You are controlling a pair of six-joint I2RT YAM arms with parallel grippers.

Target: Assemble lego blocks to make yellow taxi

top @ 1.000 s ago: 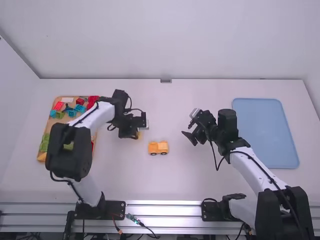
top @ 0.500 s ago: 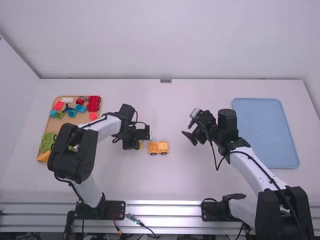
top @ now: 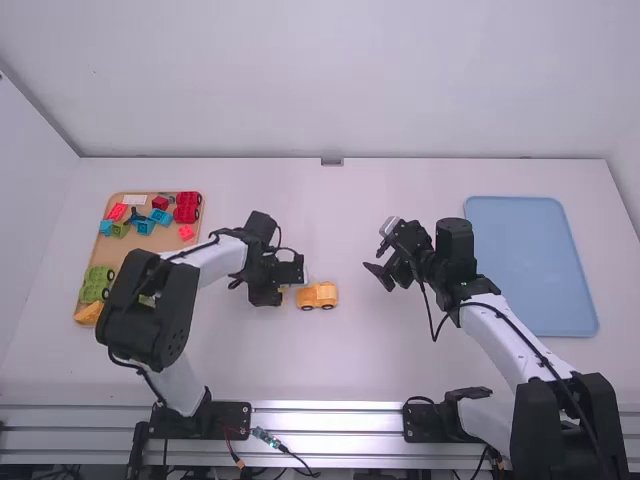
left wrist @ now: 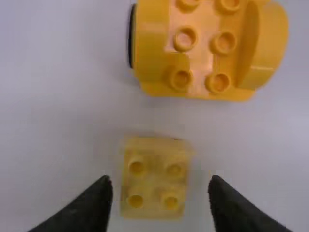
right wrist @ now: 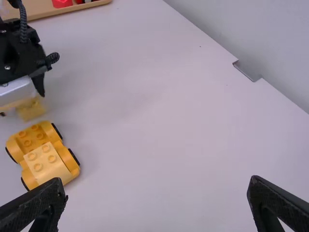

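The fingers of my left gripper were apart, with the small yellow block between; my right gripper was also spread. One square block already sat on the wheeled base; joining the small one probably remained.

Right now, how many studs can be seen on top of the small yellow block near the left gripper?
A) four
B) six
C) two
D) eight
A: the left wrist view shows two rows of two studs on the small yellow block near the left gripper.
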